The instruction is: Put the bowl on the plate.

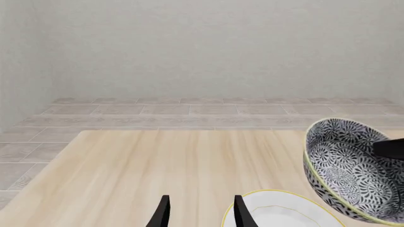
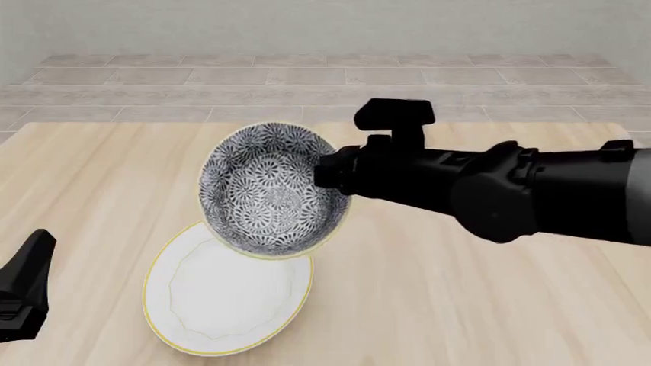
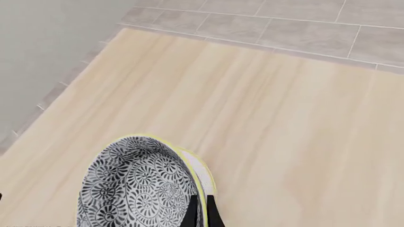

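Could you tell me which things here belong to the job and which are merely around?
Part of the job:
- bowl, tilted, held by its rim in the right hand
- plate on the table

Just around:
- left hand, open, holding nothing
- no loose clutter visible

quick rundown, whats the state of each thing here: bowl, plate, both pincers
bowl: tilted, gripped at its rim, held above the plate's far edge
plate: flat on the table, nothing resting in its well
right pincer: shut on the bowl's rim
left pincer: open, holding nothing, near the plate's edge
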You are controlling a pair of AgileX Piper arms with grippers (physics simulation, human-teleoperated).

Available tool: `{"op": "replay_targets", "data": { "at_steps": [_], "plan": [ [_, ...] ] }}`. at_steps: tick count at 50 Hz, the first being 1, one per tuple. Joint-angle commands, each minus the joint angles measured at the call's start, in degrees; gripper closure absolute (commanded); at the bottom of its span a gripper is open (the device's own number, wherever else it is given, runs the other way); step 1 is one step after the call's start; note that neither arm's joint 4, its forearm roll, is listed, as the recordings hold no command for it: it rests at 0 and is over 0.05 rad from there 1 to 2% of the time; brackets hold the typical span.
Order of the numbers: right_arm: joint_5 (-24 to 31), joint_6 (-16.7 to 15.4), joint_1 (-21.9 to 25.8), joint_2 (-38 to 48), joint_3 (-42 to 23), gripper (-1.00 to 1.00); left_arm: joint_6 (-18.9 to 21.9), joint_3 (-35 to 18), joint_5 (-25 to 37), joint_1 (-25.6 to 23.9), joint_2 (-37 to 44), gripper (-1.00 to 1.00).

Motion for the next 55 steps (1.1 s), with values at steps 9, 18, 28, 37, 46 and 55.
{"op": "replay_targets", "data": {
  "at_steps": [9,18,28,37,46,55],
  "plan": [
    [-3.11,2.38,3.14,2.95,0.18,1.0,0.0,0.0,0.0,0.0,0.0,-1.0],
    [-3.6,2.97,4.16,3.59,0.23,1.0,0.0,0.0,0.0,0.0,0.0,-1.0],
    [-3.7,3.1,5.79,4.45,-0.38,1.0,0.0,0.0,0.0,0.0,0.0,-1.0],
    [-3.75,3.08,6.52,5.29,-0.92,1.0,0.0,0.0,0.0,0.0,0.0,-1.0],
    [-4.34,3.43,6.87,6.25,-1.26,1.0,0.0,0.0,0.0,0.0,0.0,-1.0],
    [-5.38,3.97,7.09,7.93,-1.42,1.0,0.0,0.0,0.0,0.0,0.0,-1.0]
  ]
}}
